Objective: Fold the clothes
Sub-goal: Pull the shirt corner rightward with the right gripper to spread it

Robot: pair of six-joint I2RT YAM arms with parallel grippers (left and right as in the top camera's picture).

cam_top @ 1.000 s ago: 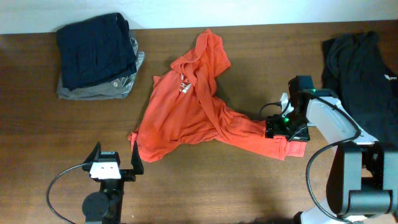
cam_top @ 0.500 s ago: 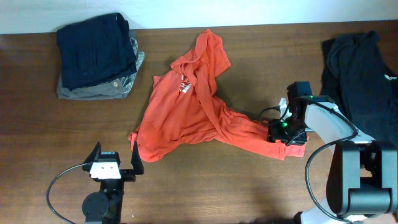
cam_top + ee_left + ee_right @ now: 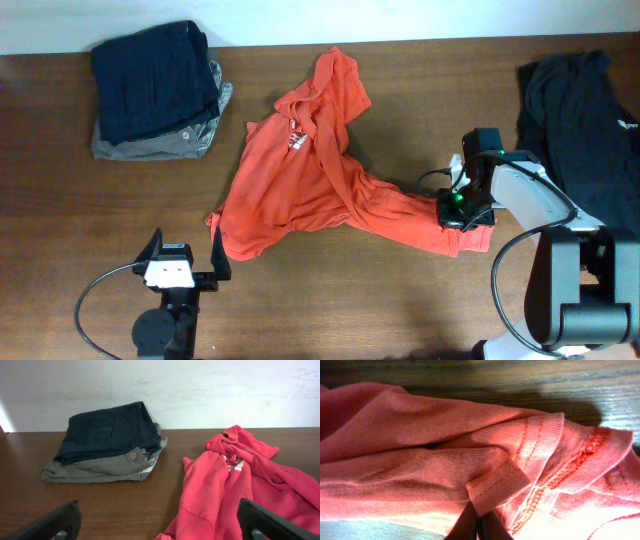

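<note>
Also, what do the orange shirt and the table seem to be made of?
The orange shirt looks like soft knit cotton, matte: fine ribs and stitched hems show close up. The table looks like dark wood or veneer, slightly glossy, with visible grain.

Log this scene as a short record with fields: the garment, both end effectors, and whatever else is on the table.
garment: orange-red cotton T-shirt, crumpled, not yet folded, mid-table
right end effector: shut, pinching a stitched edge at the shirt's right end
left end effector: open, empty, just off the shirt's lower-left corner
far left: folded navy garment stacked on folded grey garment
far right: black garment with small white logo, lying loose
surface: brown wooden table
</note>
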